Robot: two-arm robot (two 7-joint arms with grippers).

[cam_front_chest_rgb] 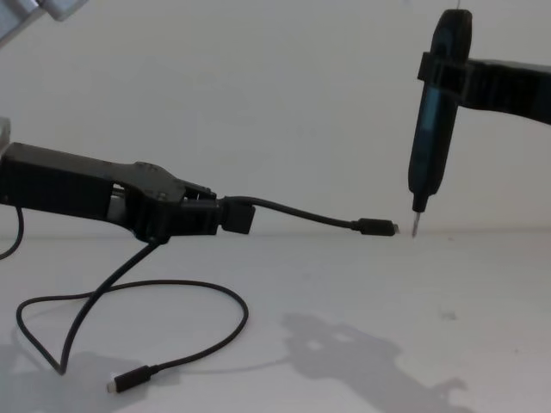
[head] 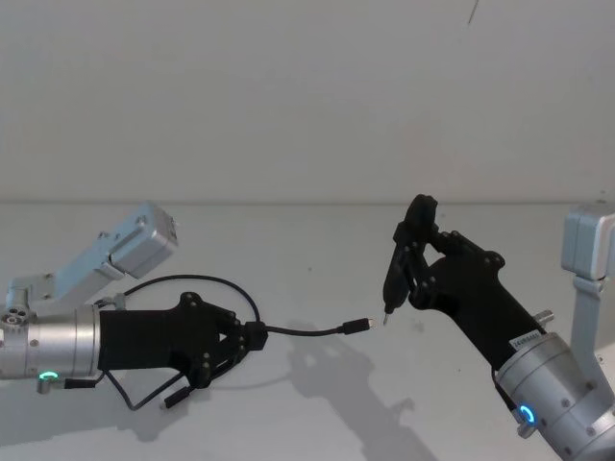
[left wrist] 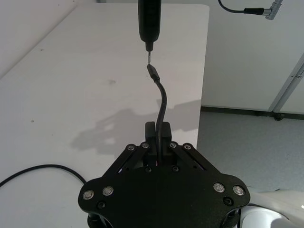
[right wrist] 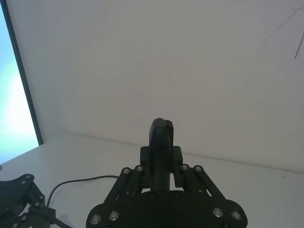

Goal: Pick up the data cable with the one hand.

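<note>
The data cable [head: 307, 332] is a thin black cord, held up off the white table [head: 317, 413]. My left gripper [head: 252, 338] is shut on it a short way behind one plug [cam_front_chest_rgb: 376, 227]. That plug sticks out level, almost touching the metal tip of an upright black pen-like tool [cam_front_chest_rgb: 430, 120]. The rest of the cable [cam_front_chest_rgb: 232, 310] droops in a loop onto the table and ends in a second plug [cam_front_chest_rgb: 131, 379]. In the left wrist view the cable [left wrist: 163, 102] rises from between my left gripper's fingers [left wrist: 150, 130]. My right gripper [head: 413, 235] is shut on the pen-like tool [right wrist: 160, 137].
A plain white wall stands behind the table. In the left wrist view the table's edge [left wrist: 203, 71] drops to a grey floor. Another cable [left wrist: 240, 9] hangs at the upper corner there.
</note>
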